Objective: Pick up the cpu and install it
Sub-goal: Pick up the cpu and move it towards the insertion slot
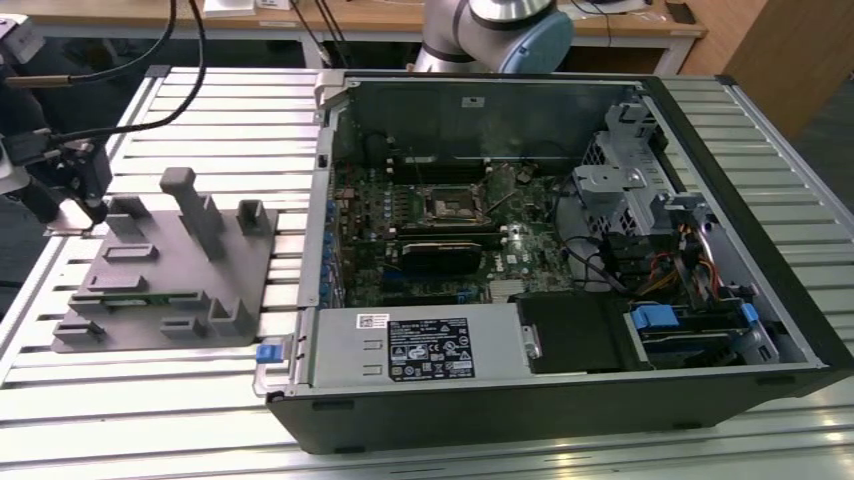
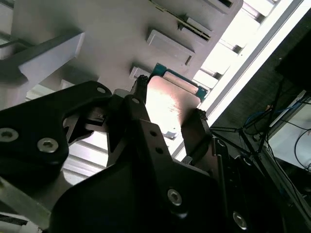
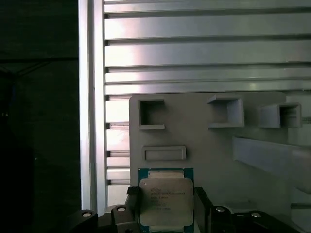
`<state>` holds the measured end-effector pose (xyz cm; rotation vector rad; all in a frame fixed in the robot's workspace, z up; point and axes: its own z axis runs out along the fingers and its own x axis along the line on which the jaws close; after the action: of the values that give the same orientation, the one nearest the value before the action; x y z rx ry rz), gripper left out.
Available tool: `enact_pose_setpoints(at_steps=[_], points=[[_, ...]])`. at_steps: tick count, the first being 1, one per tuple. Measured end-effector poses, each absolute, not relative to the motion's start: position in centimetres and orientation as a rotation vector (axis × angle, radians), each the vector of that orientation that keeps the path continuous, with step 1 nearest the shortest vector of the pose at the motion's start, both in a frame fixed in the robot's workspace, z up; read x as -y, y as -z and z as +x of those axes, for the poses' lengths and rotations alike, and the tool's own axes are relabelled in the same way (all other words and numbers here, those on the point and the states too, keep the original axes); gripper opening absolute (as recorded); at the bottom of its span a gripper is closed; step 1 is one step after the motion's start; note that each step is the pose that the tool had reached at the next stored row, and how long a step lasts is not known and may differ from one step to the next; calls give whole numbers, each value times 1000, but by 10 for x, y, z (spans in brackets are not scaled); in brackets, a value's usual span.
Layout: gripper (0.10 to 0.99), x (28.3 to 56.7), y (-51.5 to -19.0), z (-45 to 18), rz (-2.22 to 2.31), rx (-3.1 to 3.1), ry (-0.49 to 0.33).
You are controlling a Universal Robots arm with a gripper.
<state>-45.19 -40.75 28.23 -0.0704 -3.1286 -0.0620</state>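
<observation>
The cpu (image 3: 165, 201), a thin square chip with a pale metal top and a green rim, sits between my gripper's (image 3: 166, 209) two dark fingers at a corner of the grey fixture (image 3: 194, 136). Each finger presses against one side edge of the chip, so the gripper is shut on it. The chip hangs in the air, clear of the fixture. The second wrist view shows the same cpu (image 2: 172, 94) between the fingertips (image 2: 140, 92). In the exterior view my gripper (image 1: 83, 212) stands at the fixture's (image 1: 174, 275) corner on that view's far left.
An open computer case (image 1: 561, 240) lies on the slatted metal table (image 1: 227, 110), to the exterior view's right of the fixture. Its motherboard socket (image 1: 449, 205) sits mid-board among cables and drive bays. Upright grey posts (image 1: 200, 215) rise from the fixture. The table edge runs close beside the gripper.
</observation>
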Motion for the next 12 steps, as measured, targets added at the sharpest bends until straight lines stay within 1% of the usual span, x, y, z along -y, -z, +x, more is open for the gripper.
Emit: enact_pose_setpoints(at_steps=[12], points=[[533, 408, -336, -452, -70, 3129, 62]])
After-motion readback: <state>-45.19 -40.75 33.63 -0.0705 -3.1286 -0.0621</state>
